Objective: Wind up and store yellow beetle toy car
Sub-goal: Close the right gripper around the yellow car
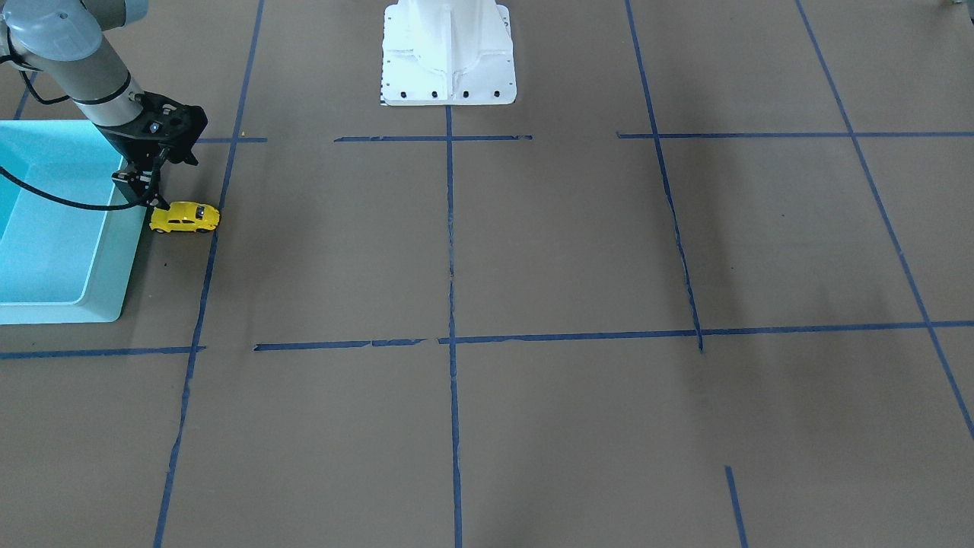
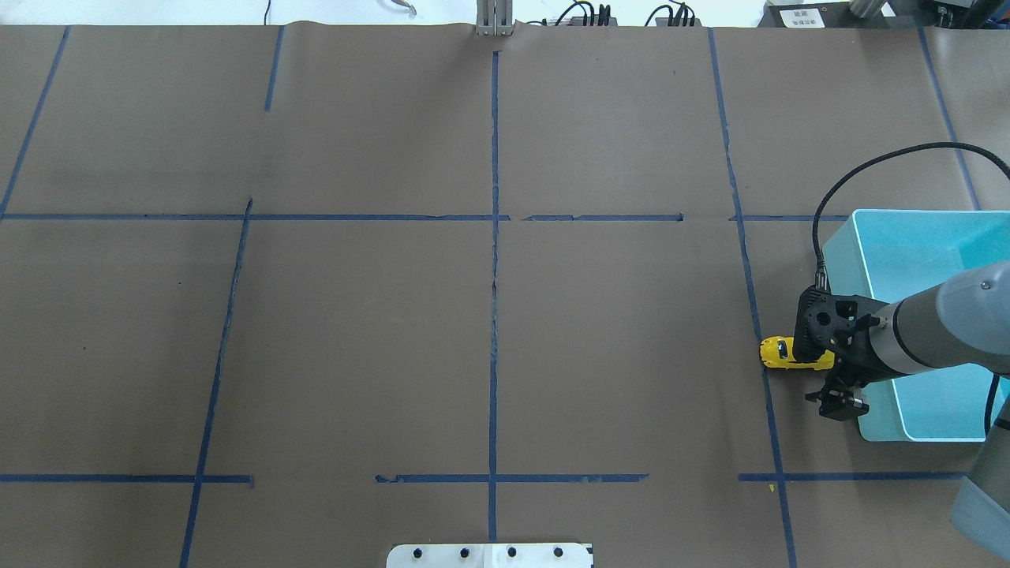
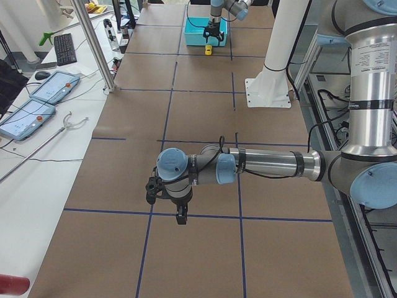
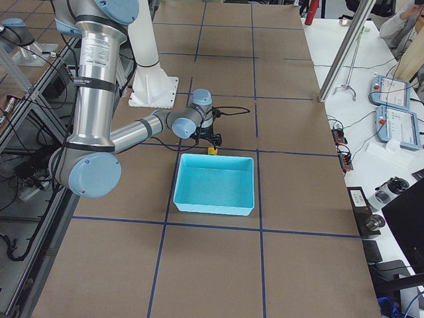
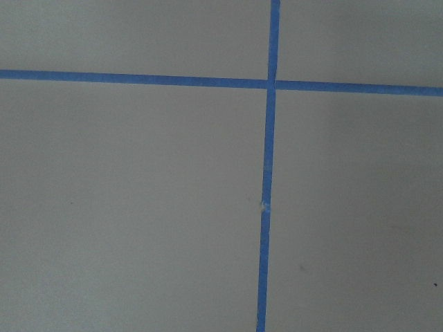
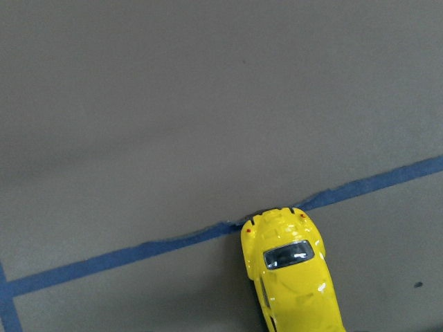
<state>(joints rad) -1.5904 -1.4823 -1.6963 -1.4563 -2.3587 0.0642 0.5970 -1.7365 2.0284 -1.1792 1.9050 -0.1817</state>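
The yellow beetle toy car (image 1: 185, 217) stands on its wheels on the brown table, right beside the light blue bin (image 1: 106, 259). It also shows in the overhead view (image 2: 781, 353) and the right wrist view (image 6: 291, 277), with its rear on a blue tape line. My right gripper (image 1: 144, 192) is low at the car's bin-side end, slightly to the robot's side of it (image 2: 840, 402). Its fingers look spread and hold nothing. My left gripper (image 3: 180, 217) hovers over bare table far from the car. I cannot tell whether it is open or shut.
The bin (image 2: 844, 237) is empty and lies under the right forearm. The white robot base (image 1: 449, 53) stands at the middle of the robot's table edge. Blue tape lines (image 5: 266, 207) cross the brown table. A black cable (image 2: 868, 170) loops over the bin.
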